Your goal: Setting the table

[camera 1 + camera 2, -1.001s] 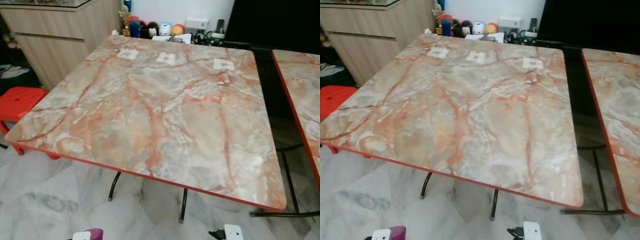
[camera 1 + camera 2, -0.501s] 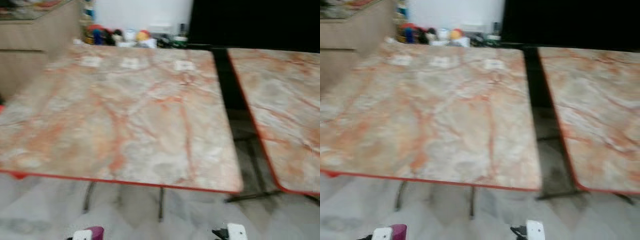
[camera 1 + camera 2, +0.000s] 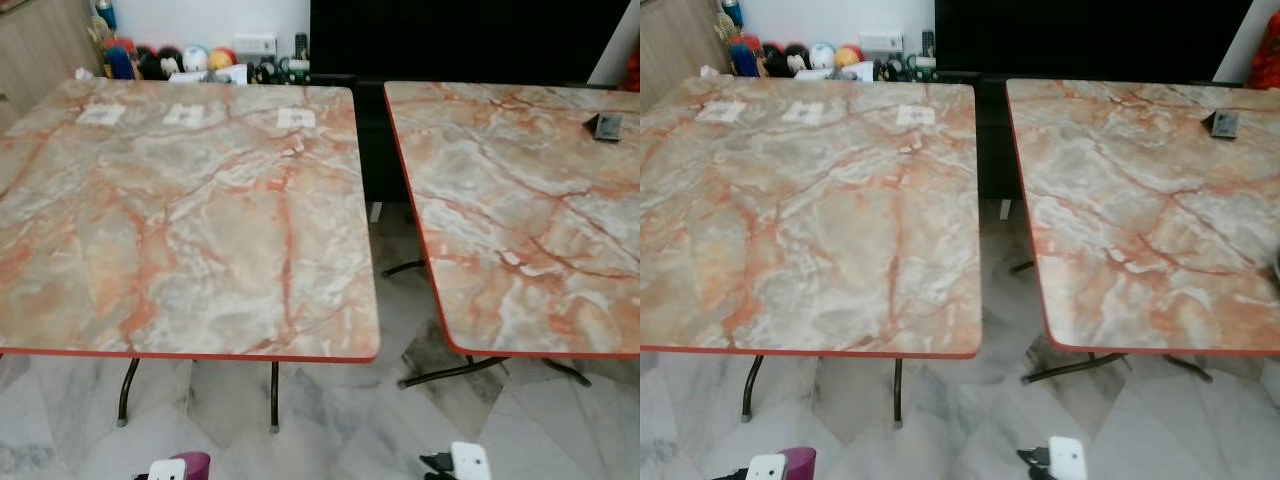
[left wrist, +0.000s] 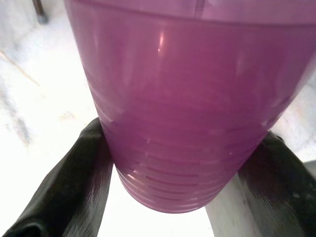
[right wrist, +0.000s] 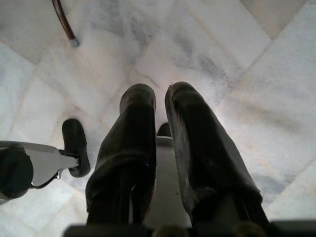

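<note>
Gripping purple cup [image 4: 182, 113] between left hand [image 4: 183, 177] fingers, above marble floor [image 5: 237, 64]

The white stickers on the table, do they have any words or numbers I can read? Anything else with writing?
White stickers on the left table: marks too small and blurred to read.
Dark item on the right table: nothing readable.
Purple cup in the left gripper: no writing.
</note>
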Robot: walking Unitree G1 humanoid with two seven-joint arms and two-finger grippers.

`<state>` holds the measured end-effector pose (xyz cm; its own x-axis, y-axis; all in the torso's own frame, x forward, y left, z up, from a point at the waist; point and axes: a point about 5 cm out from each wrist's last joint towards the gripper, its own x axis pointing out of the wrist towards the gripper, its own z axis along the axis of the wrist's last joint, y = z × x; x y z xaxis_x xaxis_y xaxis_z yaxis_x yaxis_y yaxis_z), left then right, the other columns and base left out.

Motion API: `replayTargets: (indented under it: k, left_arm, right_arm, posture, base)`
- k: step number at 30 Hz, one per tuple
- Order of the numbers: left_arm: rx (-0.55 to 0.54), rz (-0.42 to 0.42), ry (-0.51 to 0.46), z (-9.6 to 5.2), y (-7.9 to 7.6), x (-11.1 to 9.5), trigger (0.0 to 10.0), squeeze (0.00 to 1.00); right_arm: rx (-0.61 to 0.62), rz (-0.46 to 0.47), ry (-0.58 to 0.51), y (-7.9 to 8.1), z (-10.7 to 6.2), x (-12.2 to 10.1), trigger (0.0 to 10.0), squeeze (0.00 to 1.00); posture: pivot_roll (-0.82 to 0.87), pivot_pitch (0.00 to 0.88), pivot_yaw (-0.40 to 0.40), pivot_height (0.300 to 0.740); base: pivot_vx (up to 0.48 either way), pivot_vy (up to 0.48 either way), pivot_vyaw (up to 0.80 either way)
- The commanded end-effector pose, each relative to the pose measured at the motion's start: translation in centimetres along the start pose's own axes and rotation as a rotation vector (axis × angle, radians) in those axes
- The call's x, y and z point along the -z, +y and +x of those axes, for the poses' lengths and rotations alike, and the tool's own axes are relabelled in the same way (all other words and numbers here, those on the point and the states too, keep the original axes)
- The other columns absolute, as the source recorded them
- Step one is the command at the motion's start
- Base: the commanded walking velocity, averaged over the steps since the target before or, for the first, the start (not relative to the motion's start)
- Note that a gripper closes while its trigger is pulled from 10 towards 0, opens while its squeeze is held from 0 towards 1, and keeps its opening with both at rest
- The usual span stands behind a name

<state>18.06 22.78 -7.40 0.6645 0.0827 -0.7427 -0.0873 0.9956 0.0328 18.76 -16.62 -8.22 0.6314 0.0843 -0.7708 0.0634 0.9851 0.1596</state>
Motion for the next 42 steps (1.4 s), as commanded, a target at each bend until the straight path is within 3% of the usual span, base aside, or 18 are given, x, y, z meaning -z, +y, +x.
replayTargets:
  k: [1,10,37,42]
  left_arm:
    - [0.006,-0.001,0.032,-0.19,-0.14,0.90,10.0,0.00]
    - [0.006,0.001,0.033,-0.14,-0.22,0.81,10.0,0.00]
    - [0.010,-0.004,0.032,-0.10,-0.58,0.85,10.0,0.00]
    - [0.013,-0.001,0.032,-0.10,-0.64,0.86,10.0,0.00]
  right_arm:
    - [0.027,-0.001,0.018,-0.88,-0.27,0.54,10.0,0.00]
    - [0.034,-0.027,0.003,-0.95,-0.28,0.36,10.0,0.00]
    - [0.044,-0.009,0.007,-1.04,-0.30,0.48,10.0,0.00]
    - [0.045,-0.008,0.015,-1.03,-0.32,0.61,10.0,0.00]
  posture:
    - [0.01,0.127,0.000,0.740]
    - [0.00,0.127,0.000,0.740]
    - [-0.01,0.112,-0.007,0.740]
    - [-0.01,0.102,-0.005,0.740]
  base:
    - [0.000,-0.330,0.00]
    - [0.000,-0.330,0.44]
    - [0.000,-0.329,0.00]
    - [0.000,-0.329,-0.72]
